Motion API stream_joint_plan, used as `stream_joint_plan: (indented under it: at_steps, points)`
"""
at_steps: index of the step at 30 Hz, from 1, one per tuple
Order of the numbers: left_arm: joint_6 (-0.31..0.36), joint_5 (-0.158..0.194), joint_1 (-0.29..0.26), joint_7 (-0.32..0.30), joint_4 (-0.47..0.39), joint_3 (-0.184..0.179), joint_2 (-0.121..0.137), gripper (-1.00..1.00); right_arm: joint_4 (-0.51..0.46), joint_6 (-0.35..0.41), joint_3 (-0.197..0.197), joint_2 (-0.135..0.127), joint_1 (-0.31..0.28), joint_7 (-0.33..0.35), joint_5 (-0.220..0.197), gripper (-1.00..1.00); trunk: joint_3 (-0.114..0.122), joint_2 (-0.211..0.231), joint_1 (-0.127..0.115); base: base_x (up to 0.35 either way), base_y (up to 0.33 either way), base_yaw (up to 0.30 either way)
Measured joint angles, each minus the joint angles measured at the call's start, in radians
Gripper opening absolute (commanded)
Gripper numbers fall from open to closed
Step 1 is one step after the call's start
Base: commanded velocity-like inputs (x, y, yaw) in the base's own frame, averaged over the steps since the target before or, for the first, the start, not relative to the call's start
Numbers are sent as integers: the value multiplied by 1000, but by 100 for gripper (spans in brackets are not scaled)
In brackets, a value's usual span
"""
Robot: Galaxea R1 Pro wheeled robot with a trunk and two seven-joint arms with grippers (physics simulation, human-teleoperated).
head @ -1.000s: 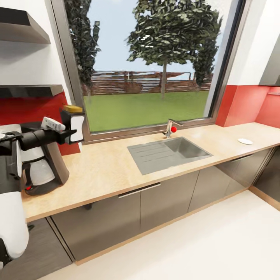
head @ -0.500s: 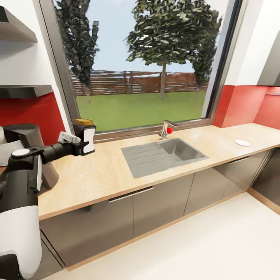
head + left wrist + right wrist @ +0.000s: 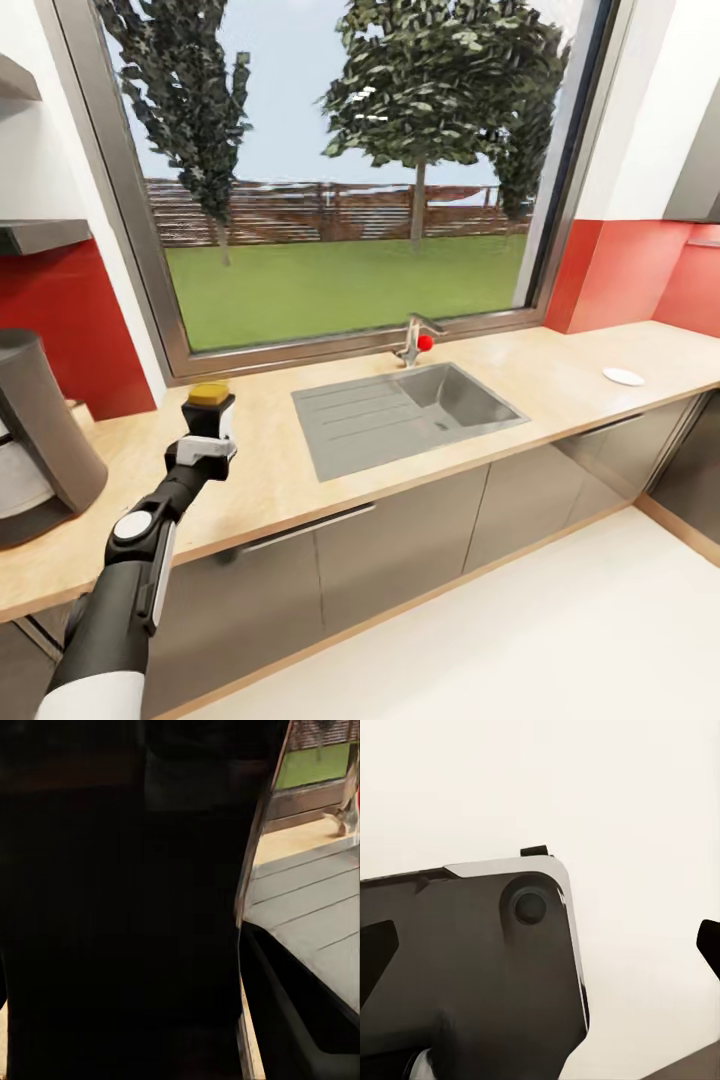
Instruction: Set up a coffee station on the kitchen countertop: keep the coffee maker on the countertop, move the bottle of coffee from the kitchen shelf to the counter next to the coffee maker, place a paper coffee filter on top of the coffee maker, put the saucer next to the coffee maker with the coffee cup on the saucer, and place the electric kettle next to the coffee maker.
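The left hand (image 3: 207, 440) is clamped on the bottle (image 3: 210, 412), holding it upright above the surface (image 3: 560, 365), between the coffee maker (image 3: 40, 440) and the sink (image 3: 405, 410). In the head view the bottle's yellow-gold cap tops a dark body, with the white part of the hand wrapped around its lower half. Whether the bottle's base touches the wood cannot be told. The left wrist view is mostly the bottle's dark bulk up close, with the sink's ribbed draining board beside it.

Judging from this, the bottle is off the shelf (image 3: 35, 236) and close to its spot, but not yet released; setting it down beside the coffee maker looks like the step in hand. The coffee maker stands on the surface as required. The saucer (image 3: 624, 376) lies far beyond the sink from the coffee maker, with nothing on it, so it still has to be brought over. Filter, cup and kettle all appear left to do.

The surface is light tan wood grain with a matte look, above glossy grey cabinet fronts. The sink is brushed grey metal, rectangular. The coffee maker is a black, tapered body with a pale carafe section. The saucer is a flat white disc.

The right hand (image 3: 540, 945) has dark fingertips showing well apart in its wrist view, spread wide and holding nothing.
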Motion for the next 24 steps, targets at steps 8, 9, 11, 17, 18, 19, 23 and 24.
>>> stream_joint_plan:
  at_steps: [8, 9, 11, 17, 18, 19, 23, 24]
  points:
    - [-24, 13, 53, 60, -10, 9, -7, -100, -1, 0, 0, 0, 0, 0, 0, 100, 0, 0, 0, 18, -13, 40]
    - [-31, 26, 54, 81, -8, 9, -6, -100, -2, 0, 0, 0, 0, 0, 0, 100, 0, 0, 0, 1, -1, 242]
    - [-62, 45, 55, 139, 2, 4, -7, -100, -3, -1, 0, 0, 0, 0, 0, 100, 0, 0, 0, 0, 0, 259]
    - [-145, 48, 56, 184, 78, -19, -10, -100, -2, -1, -1, -1, 0, 0, 0, 100, 0, 0, 0, 0, 0, 275]
    - [-148, 48, 56, 185, 81, -30, -10, -100, -2, -1, -1, -1, 0, 0, 0, 100, 0, 0, 0, 0, 0, 278]
    - [-149, 49, 57, 186, 84, -40, -10, -100, -2, -1, -1, -1, 0, 0, 0, 100, 0, 0, 0, 0, 0, 278]
    - [-154, 50, 59, 188, 116, -57, -10, -100, -2, 0, -2, -2, 0, -1, 0, 100, 0, 0, 0, 0, 0, 232]
    - [-155, 49, 60, 187, 127, -59, -10, -100, -2, -1, -2, -2, 0, -1, 0, 100, 0, 0, 0, 0, 0, 112]
